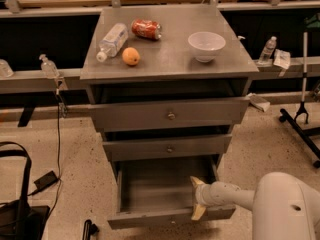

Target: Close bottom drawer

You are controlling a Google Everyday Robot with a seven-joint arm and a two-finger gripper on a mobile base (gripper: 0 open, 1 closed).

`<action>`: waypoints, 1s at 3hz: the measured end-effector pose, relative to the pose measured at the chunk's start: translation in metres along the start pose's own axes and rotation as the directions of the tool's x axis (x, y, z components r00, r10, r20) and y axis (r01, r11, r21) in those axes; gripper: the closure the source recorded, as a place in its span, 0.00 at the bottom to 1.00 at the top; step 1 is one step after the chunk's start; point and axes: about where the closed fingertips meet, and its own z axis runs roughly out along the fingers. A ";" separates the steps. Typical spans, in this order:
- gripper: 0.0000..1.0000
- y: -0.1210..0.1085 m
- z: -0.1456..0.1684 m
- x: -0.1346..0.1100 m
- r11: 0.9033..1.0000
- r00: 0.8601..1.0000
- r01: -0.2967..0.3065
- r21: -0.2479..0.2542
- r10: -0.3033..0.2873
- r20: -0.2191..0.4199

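The bottom drawer [150, 218] of the grey cabinet stands pulled far out, and its inside looks empty. Its slim front panel runs along the bottom of the view; its knob is hidden. My gripper [197, 199] comes in from the lower right on a white arm. Its pale fingers [198, 212] sit at the right end of the drawer's front panel, one above the rim inside the drawer and one over the front edge. Above are the middle drawer front [167, 148] and the top drawer front [170, 115], both a little open.
On the cabinet top [170, 59] lie a plastic bottle [111, 41], a red can [146, 28], an orange [131, 56] and a white bowl [206, 45]. A black bag [17, 204] and cable lie on the floor at left. A black stand base [300, 119] is at right.
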 end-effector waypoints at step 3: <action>0.00 0.000 0.000 0.000 1.000 1.000 0.000 0.000 0.000 0.000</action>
